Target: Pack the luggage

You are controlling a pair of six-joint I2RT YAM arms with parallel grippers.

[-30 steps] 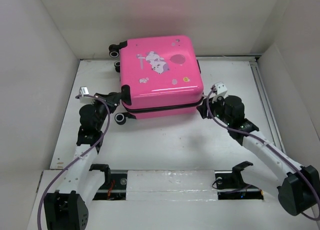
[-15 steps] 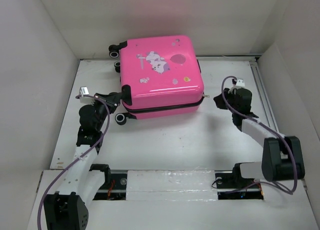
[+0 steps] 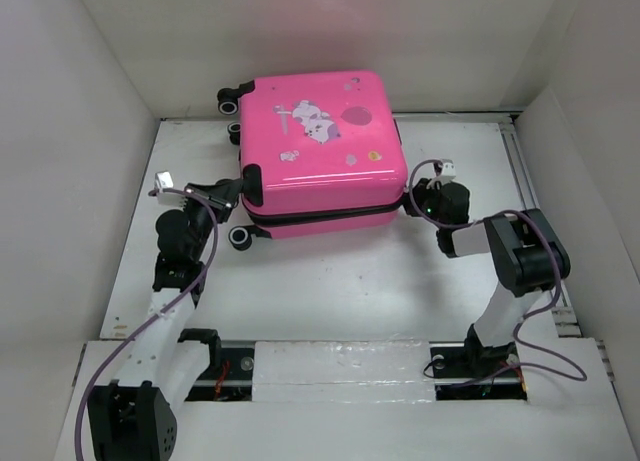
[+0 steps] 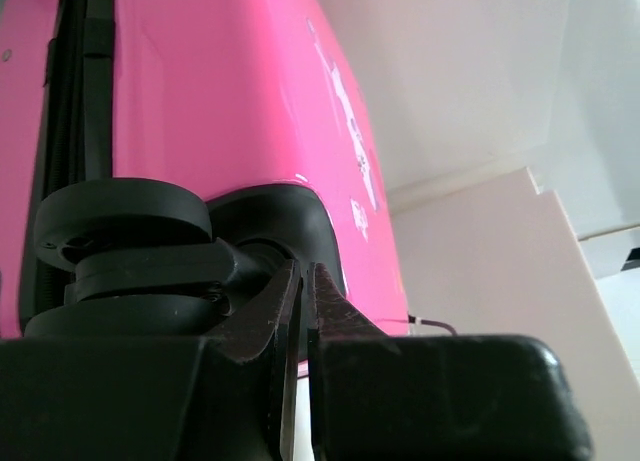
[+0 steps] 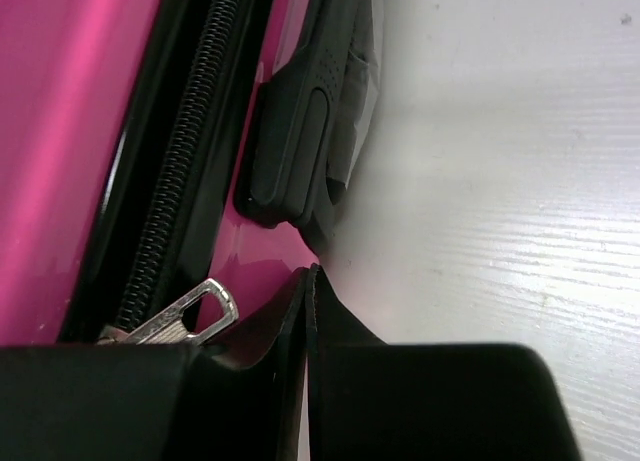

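Pink suitcase (image 3: 320,151) laid flat, shells closed, at far middle of table (image 3: 330,281). Left gripper (image 3: 234,192) clenched empty, held beside near-left wheel (image 4: 125,221), likely as brace. Right gripper (image 3: 412,203) clenched empty beside zipper pull (image 5: 180,311), likely for zipper work.

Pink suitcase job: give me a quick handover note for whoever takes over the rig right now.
Left gripper: shut, empty, tips by the near-left wheel.
Right gripper: shut, empty, at the near-right corner. The zipper pull lies just beside its tips, not clamped.
Luggage: lying flat at the far side of the table.
Done: lid is down.
Left: probably the zip. How far round it is closed cannot be told.
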